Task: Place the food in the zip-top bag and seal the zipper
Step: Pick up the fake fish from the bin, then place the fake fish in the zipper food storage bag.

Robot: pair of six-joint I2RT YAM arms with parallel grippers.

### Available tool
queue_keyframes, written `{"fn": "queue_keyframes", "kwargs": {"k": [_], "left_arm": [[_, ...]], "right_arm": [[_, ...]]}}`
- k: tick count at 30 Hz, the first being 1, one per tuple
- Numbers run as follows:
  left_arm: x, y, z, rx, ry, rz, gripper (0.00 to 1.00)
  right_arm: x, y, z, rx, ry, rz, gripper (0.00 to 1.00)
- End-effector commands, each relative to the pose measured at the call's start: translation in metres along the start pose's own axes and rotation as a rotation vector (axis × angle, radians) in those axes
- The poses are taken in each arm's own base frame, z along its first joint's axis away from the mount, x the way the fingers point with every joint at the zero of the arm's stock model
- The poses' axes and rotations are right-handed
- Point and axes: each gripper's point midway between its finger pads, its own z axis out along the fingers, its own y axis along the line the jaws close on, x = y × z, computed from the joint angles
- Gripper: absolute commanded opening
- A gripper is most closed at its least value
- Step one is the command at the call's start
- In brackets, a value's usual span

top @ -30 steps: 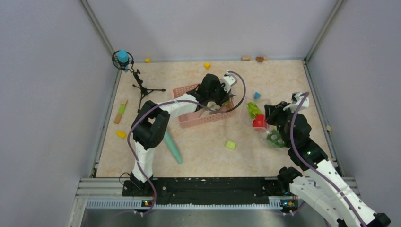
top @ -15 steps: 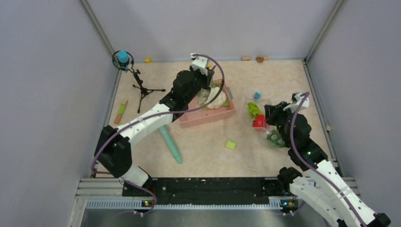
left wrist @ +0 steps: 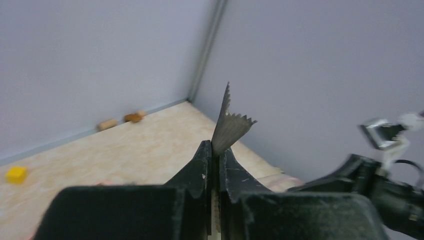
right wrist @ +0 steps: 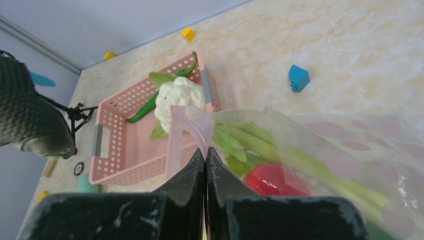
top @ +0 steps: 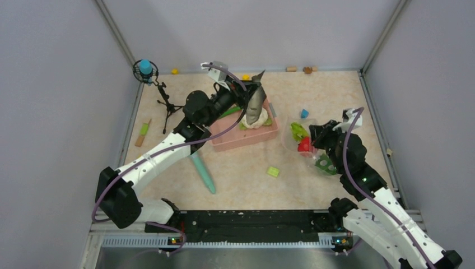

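My left gripper (top: 250,89) is shut on the tail of a grey toy fish (top: 256,106) and holds it in the air above the pink basket (top: 246,138). The tail fin (left wrist: 231,127) sticks out past the closed fingers (left wrist: 204,159). White cauliflower (top: 260,120) and a green pod (right wrist: 150,105) lie in the basket. My right gripper (top: 315,134) is shut on the pinkish zipper strip (right wrist: 176,135) of the clear zip-top bag (right wrist: 320,145), holding its mouth up. A red tomato (right wrist: 272,177), celery (right wrist: 280,150) and green leaves lie inside the bag.
A long teal stick (top: 203,171) and a yellow-green block (top: 273,171) lie in front of the basket. A blue block (top: 304,113) sits behind the bag. A small tripod (top: 147,69) stands at the back left. A yellow block (top: 245,77) and corks (top: 291,69) lie along the back wall.
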Motion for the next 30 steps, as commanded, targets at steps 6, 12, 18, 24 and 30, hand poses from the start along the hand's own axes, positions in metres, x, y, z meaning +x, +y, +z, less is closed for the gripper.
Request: {"fn": "queue_keyframes", "kwargs": {"k": [6,12,18,24,30], "left_arm": [[-0.038,-0.145,-0.037,0.647,-0.101,0.002,0.00],[-0.030,-0.177,-0.052,0.781,-0.124,0.035,0.00],[-0.020,-0.186,-0.053,0.854,-0.190,0.041,0.00],[0.011,-0.163,-0.034,0.770,-0.215,0.039,0.00],[0.045,-0.131,-0.034,0.642,-0.259,-0.095,0.00]], "right_arm": [[-0.006,0.044,-0.003,-0.138,0.106,0.131,0.00],[-0.015,0.075,-0.016,-0.241,0.174,0.215,0.00],[-0.018,0.096,-0.030,-0.326,0.229,0.314,0.00],[-0.026,0.106,-0.044,-0.384,0.232,0.377,0.00],[-0.038,0.097,-0.051,-0.359,0.153,0.485,0.00]]}}
